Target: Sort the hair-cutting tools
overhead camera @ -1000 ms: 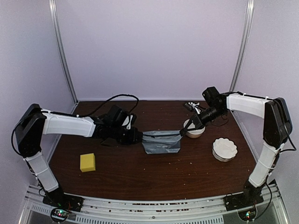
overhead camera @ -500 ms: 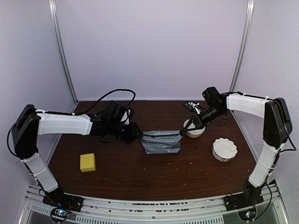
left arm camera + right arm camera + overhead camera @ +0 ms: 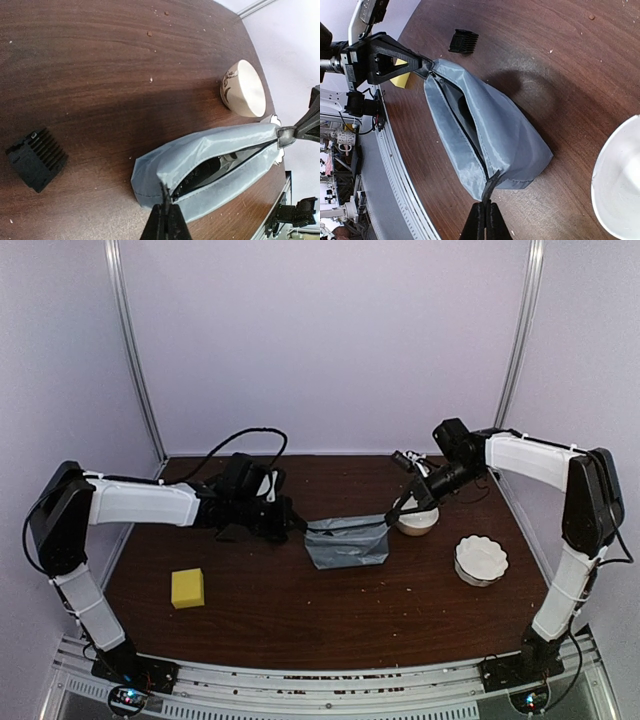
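Observation:
The grey zip pouch (image 3: 347,543) is stretched between both grippers, its zip open. My left gripper (image 3: 166,222) is shut on the tab at the pouch's (image 3: 200,165) left end. My right gripper (image 3: 486,220) is shut on the tab at the right end of the pouch (image 3: 490,125). Through the opening a black tool with a pale part (image 3: 220,165) shows, by its look the clipper. The tiny black attachment (image 3: 36,159) lies on the table left of the pouch, and also shows in the right wrist view (image 3: 463,41). Scissors and comb are not clearly visible.
A white bowl (image 3: 418,520) stands just right of the pouch and a scalloped white bowl (image 3: 481,558) nearer the front right. A yellow sponge (image 3: 187,587) lies front left. A black cable (image 3: 250,440) loops behind the left arm.
The right gripper has risen a little with its end of the pouch, so the pouch tilts up at the right. The left gripper has shifted slightly toward the back, still holding.

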`<state>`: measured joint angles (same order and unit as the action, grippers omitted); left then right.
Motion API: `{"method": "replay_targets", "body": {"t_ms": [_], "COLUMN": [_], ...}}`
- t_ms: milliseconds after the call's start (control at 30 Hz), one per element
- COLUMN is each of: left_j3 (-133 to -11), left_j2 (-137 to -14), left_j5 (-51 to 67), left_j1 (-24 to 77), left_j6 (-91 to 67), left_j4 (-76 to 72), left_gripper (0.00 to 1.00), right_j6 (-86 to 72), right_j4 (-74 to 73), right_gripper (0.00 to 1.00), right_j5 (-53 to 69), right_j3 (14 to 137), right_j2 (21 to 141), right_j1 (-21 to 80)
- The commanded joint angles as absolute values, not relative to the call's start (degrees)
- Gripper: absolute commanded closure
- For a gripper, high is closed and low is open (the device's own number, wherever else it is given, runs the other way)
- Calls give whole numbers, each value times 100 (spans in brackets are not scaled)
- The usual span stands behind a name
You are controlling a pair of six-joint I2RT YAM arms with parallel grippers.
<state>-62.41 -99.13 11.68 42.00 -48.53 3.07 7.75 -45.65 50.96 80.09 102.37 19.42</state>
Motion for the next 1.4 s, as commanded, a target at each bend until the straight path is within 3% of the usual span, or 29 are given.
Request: {"method": "replay_targets", "body": {"t_ms": [0, 200, 500, 833, 1067, 1233, 1367], "left_j3": [-6754, -7225, -6308, -6069, -6402, -6926, -7198], "left_j2": [-9181, -8418, -8057, -8593, -8771, -8683, -8545], "left_j5": [987, 364, 671, 1505, 1130, 569, -571], "left_j1": [4113, 4105, 4114, 4113, 4113, 4113, 4088], "left_j6": [-4129, -3615, -3980, -3777, -3677, -3281, -3048], "left_j4": [356, 1180, 1395, 1928, 2220, 2855, 3386], "left_gripper": [100, 100, 100, 100, 100, 83, 71], "right_j6": [722, 345, 424, 625, 685, 934, 1175], "right_j4": [-4884, -4889, -4653, -4478, -4490, -4676, -4684], "right_gripper": [100, 100, 100, 100, 100, 87, 73], "right_j5": [5491, 5590, 5437, 5431, 5480, 5206, 4422], "right_j3": [9045, 9621, 8199, 7457, 7618, 7726, 7656], "right_j2": [10025, 10063, 9983, 10232, 10510, 10345, 9803], "right_j1": [1926, 1947, 1942, 2124, 2136, 2123, 2105]}}
